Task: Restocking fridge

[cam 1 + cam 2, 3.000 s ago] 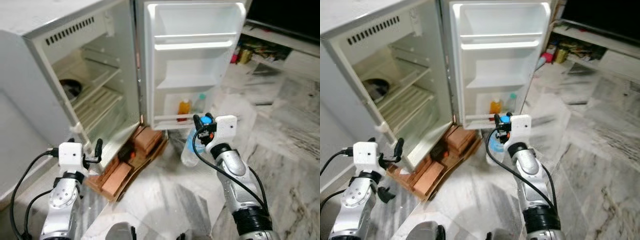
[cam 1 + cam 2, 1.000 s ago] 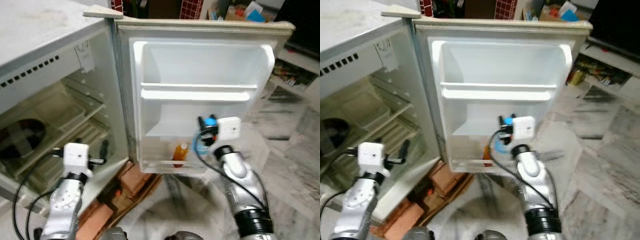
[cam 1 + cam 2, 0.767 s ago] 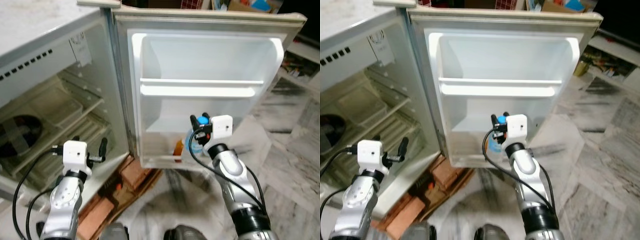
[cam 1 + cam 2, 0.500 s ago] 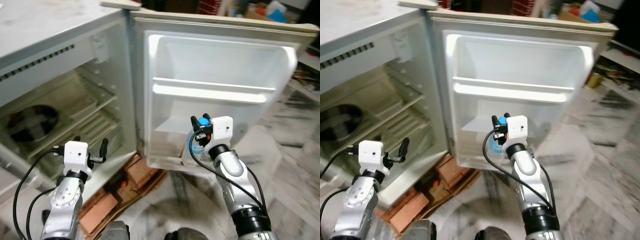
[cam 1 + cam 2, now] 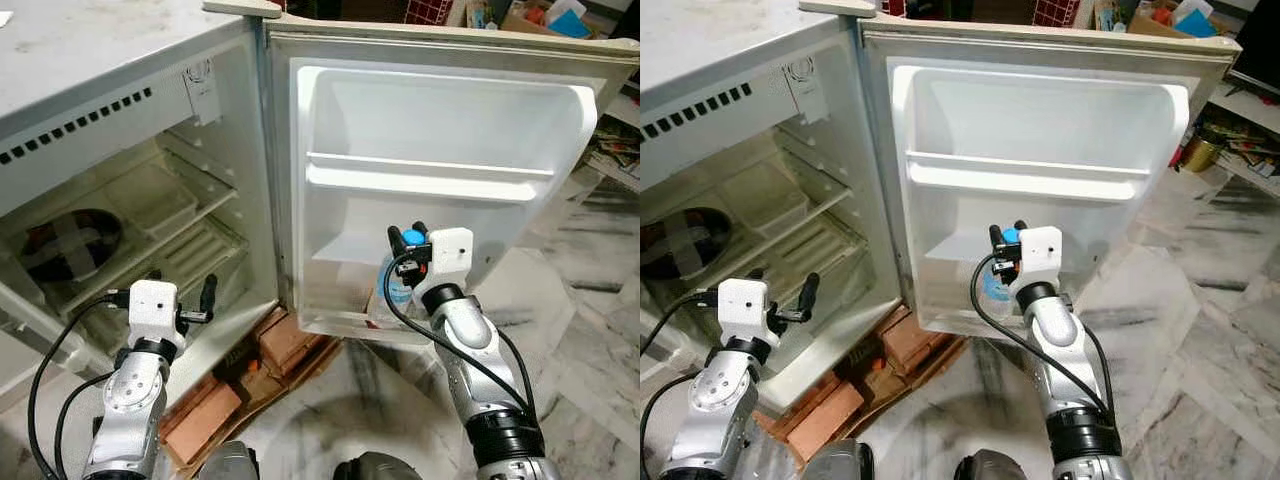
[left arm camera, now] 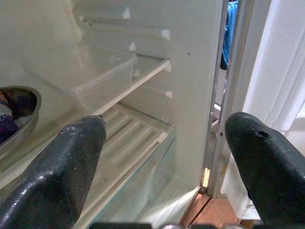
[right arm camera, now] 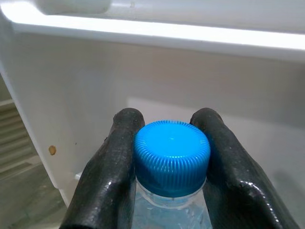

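Observation:
My right gripper (image 5: pixel 405 240) is shut on the neck of a clear water bottle (image 5: pixel 396 285) with a blue cap (image 7: pixel 171 152). The bottle hangs upright in front of the bottom rack (image 5: pixel 345 322) of the open fridge door (image 5: pixel 440 130). In the right wrist view both black fingers (image 7: pixel 116 157) clasp the bottle just under the cap. My left gripper (image 6: pixel 167 157) is open and empty, held low before the open fridge body (image 5: pixel 130 220), facing its shelves (image 6: pixel 128 138).
A dark bowl (image 5: pixel 60 240) sits on the upper shelf inside the fridge. Bricks and cardboard (image 5: pixel 250 375) prop up the fridge base on the marble floor (image 5: pixel 580 330). The door's upper shelf (image 5: pixel 430 180) holds nothing. Clutter lies at the far right (image 5: pixel 1205 150).
The camera has shifted slightly, so the fridge sits a little differently in view. My right gripper still holds the bottle by the door's bottom rack; the left arm is unchanged.

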Available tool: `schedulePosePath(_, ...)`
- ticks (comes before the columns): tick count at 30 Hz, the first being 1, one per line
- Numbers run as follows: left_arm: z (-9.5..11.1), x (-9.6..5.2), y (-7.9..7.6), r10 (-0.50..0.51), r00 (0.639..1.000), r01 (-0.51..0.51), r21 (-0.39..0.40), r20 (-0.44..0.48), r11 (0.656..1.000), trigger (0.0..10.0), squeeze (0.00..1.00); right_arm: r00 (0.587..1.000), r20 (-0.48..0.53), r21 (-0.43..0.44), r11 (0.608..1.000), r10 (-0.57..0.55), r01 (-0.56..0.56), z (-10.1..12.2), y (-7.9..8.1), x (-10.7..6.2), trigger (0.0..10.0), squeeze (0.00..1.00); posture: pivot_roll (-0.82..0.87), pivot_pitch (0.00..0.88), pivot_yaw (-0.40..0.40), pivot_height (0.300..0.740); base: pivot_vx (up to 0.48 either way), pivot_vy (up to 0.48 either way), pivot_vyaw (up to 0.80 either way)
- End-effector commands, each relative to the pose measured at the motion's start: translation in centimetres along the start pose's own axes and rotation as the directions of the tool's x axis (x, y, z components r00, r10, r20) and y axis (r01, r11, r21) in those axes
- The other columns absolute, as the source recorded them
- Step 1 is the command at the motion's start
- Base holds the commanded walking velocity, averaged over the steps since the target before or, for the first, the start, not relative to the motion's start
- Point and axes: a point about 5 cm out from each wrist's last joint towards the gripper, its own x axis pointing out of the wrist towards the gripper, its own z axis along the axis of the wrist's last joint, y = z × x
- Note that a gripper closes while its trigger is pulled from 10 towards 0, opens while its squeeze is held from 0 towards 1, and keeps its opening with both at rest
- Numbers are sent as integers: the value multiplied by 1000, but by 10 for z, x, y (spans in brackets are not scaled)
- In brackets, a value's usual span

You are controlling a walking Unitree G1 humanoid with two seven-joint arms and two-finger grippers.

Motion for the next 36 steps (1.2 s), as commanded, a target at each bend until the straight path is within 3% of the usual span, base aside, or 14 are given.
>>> schedulePosePath(1,-2,0,0,7,1000,-7,2,-14,1000,10000,0,999,36,8,1000,-5,4,8,-2,4,10000,0,17,58,-59,730,0,0,0)
schedulePosePath(16,-2,0,-1,8,1000,-8,6,-8,1000,10000,0,999,39,10,1000,0,-1,8,-1,5,10000,0,16,55,-59,650,0,0,0)
schedulePosePath(36,1,1,0,11,1000,-11,17,7,1000,10000,0,999,34,1,1000,-9,9,6,0,6,10000,0,19,66,-56,650,0,0,0)
